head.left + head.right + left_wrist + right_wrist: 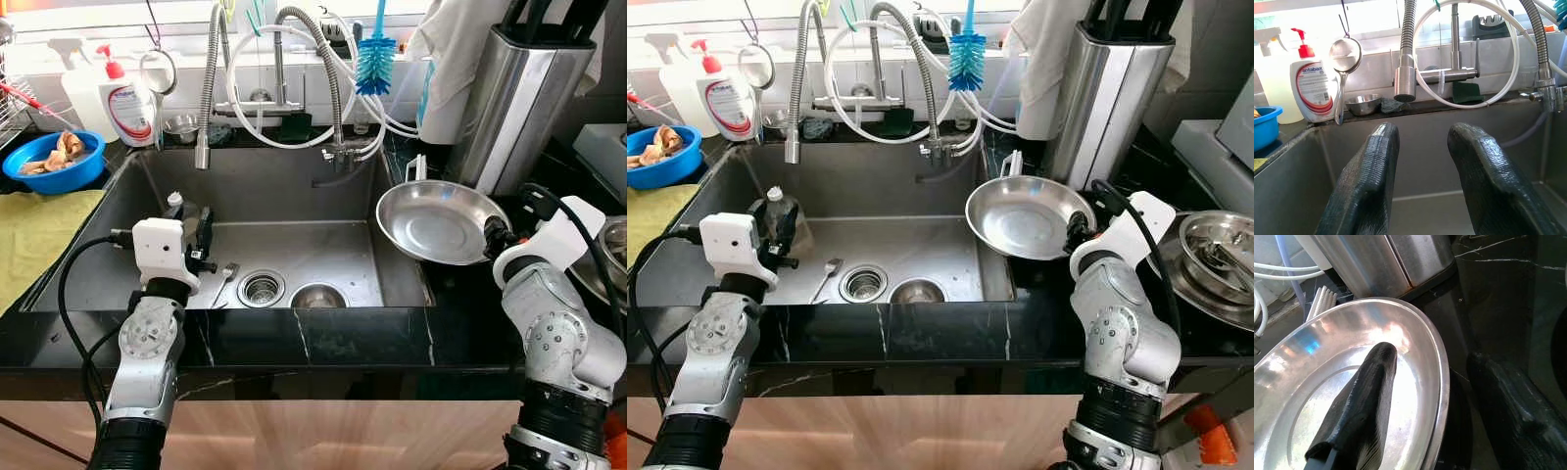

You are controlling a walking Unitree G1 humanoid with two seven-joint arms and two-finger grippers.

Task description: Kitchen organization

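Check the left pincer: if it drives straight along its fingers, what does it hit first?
Probably the pull-down faucet head. The left pincer is open over the basin, empty, aimed at that faucet head. Nothing lies between, though depth is hard to judge.

Glossy steel plate [436,223] — brushed-metal sink [294,240]
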